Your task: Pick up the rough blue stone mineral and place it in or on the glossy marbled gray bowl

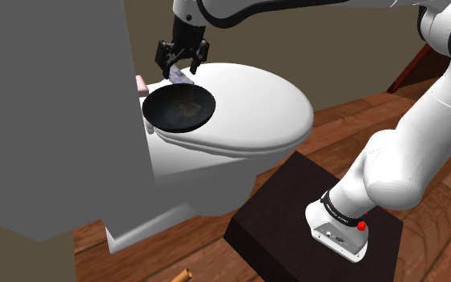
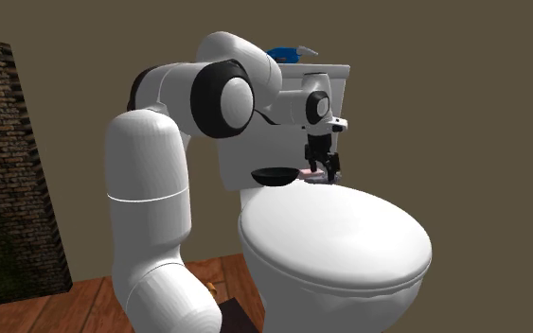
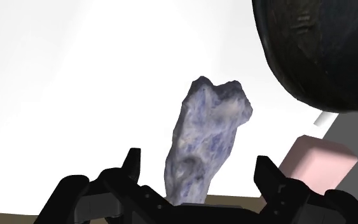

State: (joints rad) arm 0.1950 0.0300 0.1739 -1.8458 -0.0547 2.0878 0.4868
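A rough blue-grey stone (image 3: 206, 137) lies on the white toilet lid (image 1: 255, 104), just beyond the rim of the dark glossy bowl (image 1: 179, 108). My black gripper (image 1: 182, 58) hangs right over the stone (image 1: 183, 77). In the wrist view the gripper (image 3: 199, 167) is open. Its fingers (image 3: 131, 167) stand either side of the stone without touching it. The bowl (image 3: 317, 51) sits beside the stone, opposite that finger. In the second exterior view the gripper (image 2: 322, 170) points down next to the bowl (image 2: 275, 175).
A pink block (image 1: 141, 86) sits by the tank (image 1: 55, 104), close to the bowl and stone. A blue item (image 2: 288, 52) rests on top of the tank. My stand (image 1: 312, 224) is on the wooden floor beside the toilet.
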